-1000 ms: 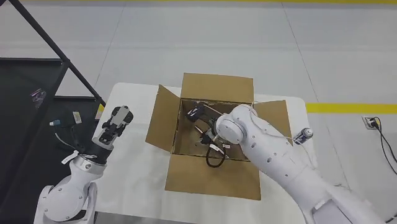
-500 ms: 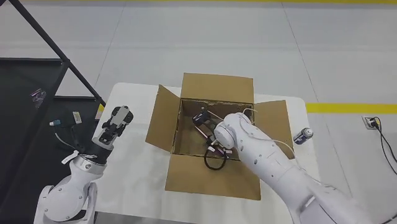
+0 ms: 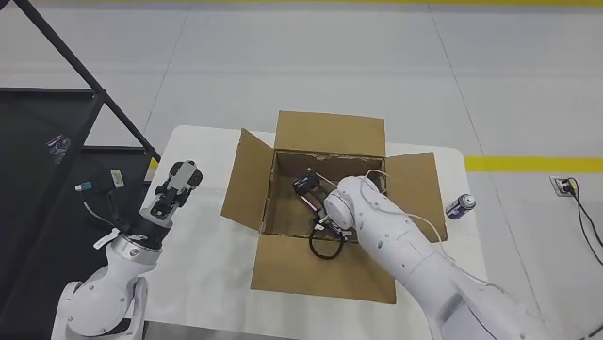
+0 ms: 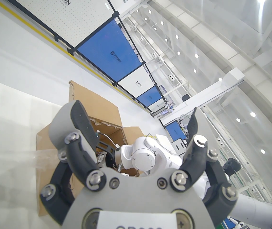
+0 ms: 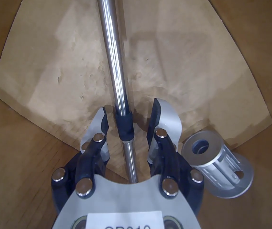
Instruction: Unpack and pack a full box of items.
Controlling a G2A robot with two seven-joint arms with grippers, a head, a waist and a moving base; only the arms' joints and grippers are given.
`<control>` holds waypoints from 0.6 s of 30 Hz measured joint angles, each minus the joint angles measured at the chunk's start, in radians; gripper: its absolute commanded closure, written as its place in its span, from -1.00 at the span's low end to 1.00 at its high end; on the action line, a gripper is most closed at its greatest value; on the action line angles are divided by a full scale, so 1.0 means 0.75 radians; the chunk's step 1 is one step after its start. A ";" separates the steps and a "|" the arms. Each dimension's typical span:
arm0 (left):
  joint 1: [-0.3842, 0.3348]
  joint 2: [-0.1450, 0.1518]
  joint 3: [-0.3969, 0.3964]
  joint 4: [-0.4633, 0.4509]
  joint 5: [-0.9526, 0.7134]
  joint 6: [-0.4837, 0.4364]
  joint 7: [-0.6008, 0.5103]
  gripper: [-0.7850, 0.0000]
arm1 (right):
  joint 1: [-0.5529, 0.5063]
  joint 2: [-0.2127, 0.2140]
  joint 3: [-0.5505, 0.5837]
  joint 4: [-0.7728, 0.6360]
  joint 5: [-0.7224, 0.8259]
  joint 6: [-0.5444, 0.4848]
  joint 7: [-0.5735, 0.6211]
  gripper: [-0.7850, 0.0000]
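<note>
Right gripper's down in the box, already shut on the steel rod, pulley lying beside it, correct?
No: the right wrist view shows the right gripper open, fingers either side of the steel rod. It is in the box, pulley beside it.

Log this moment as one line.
right claw: open, straddling shiny steel rod in brown cardboard box | left claw: open, empty
</note>
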 measured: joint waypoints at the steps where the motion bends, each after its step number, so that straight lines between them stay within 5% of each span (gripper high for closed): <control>1: 0.000 0.000 0.000 0.000 0.000 0.000 0.000 -1.00 | 0.001 -0.004 0.000 0.009 -0.001 -0.003 -0.002 0.65; 3: 0.000 0.000 0.000 0.000 0.000 0.000 0.000 -1.00 | 0.005 -0.013 0.001 0.027 -0.004 -0.008 -0.006 1.00; 18: 0.000 0.000 0.000 0.000 0.000 0.000 0.000 -1.00 | 0.051 -0.047 0.035 0.090 -0.022 -0.039 -0.037 1.00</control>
